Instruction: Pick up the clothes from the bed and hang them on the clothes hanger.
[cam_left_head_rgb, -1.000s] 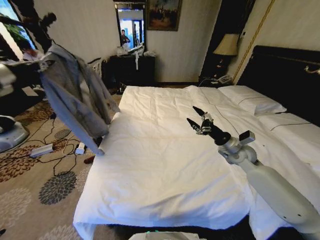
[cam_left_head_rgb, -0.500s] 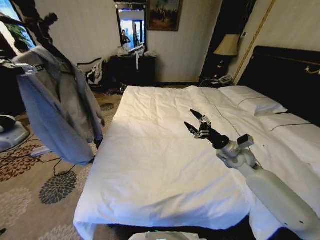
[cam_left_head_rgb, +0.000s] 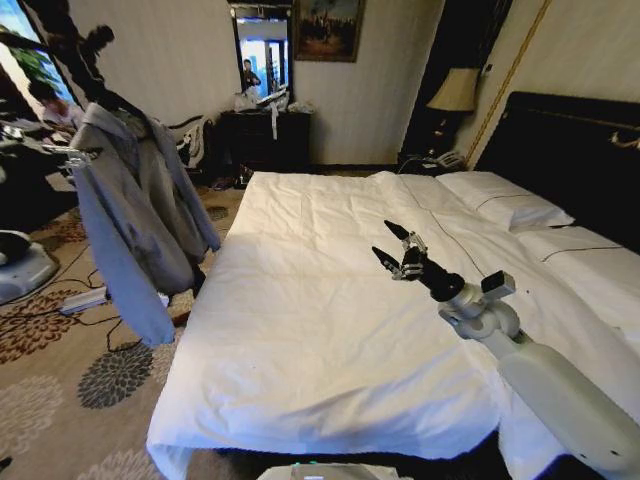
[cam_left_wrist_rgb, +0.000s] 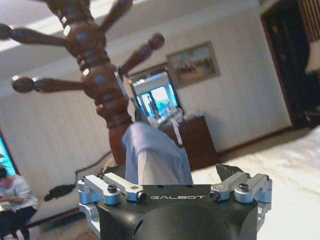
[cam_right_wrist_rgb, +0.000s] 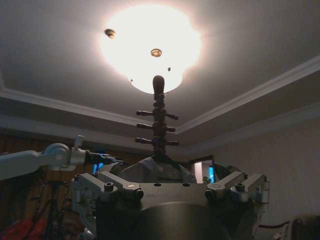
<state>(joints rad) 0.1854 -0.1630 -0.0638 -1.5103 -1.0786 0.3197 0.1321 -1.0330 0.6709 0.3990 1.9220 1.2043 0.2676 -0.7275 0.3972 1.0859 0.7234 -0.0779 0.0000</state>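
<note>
The grey-blue shirt (cam_left_wrist_rgb: 156, 159) is draping over the wooden clothes hanger (cam_left_wrist_rgb: 95, 75) at frame center, rising just above the left gripper (cam_left_wrist_rgb: 175, 187), whose fingers are spreading wide.

Shirt (cam_left_head_rgb: 135, 215) swung: 1.0 s ago flared toward bed's left edge, hem near mattress; 0.5 s ago drawn back left, hanging broad; now narrower, draped on coat stand (cam_left_wrist_rgb: 95, 75), one sleeve dangling low over carpet. Right gripper (cam_left_head_rgb: 398, 250) wavered slightly above bed (cam_left_head_rgb: 300, 330), first left, now a bit right; fingers spread throughout.
</note>
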